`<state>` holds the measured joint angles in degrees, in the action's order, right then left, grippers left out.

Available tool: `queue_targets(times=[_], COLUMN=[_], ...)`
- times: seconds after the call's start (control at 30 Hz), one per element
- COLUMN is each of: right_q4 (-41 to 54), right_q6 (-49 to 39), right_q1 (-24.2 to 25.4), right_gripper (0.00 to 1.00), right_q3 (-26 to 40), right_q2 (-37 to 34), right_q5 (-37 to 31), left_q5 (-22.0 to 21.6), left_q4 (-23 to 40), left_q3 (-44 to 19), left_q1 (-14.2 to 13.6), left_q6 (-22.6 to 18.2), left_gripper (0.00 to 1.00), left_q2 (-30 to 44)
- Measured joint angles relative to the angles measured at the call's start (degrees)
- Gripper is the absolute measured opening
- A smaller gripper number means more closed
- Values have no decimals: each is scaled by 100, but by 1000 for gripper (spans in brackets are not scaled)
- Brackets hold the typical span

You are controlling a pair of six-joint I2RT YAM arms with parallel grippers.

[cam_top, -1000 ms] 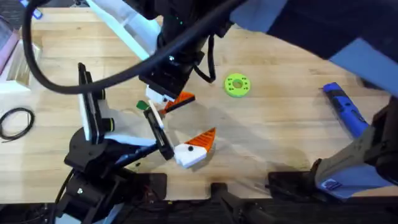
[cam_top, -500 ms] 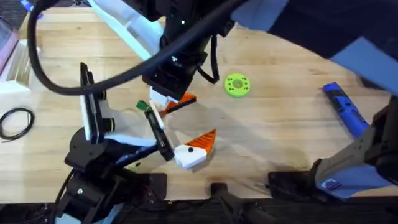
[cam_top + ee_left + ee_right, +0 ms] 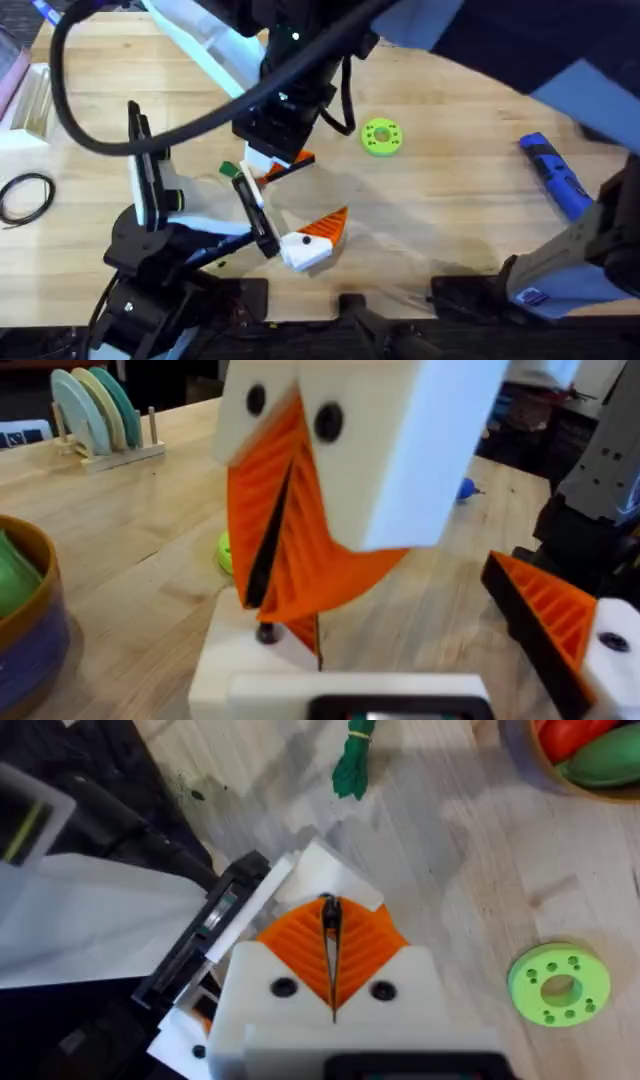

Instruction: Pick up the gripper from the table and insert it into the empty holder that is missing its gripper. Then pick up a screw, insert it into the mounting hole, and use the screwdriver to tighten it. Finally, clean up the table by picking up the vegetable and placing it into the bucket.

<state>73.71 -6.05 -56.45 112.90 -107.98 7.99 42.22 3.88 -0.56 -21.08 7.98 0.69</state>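
Blue screwdriver (image 3: 556,178), bright green holed disc (image 3: 381,137), dark green vegetable (image 3: 351,763), pale wood table (image 3: 450,210)

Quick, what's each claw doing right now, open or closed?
Left gripper: open, holding nothing.
Right gripper: shut, apparently on a small dark screw.

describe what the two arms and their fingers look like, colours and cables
Both arms are black, jointed, with white housing panels. The left gripper and right gripper have white blocky fingers with orange ribbed wedge pads and dark screw holes. A thick black cable loops above the table.
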Motion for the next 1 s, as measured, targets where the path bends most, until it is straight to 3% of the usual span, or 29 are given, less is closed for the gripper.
queue_targets(times=[1.0], right_q4=[-46], right_q6=[-152], right_q1=[-2], right_gripper=[6], right_q3=[-2], right_q2=[2], right_q5=[185], left_q5=[2], left_q4=[-2], left_q3=[0], left_q1=[0], left_q6=[-89], left_gripper=[993], left_q2=[0])
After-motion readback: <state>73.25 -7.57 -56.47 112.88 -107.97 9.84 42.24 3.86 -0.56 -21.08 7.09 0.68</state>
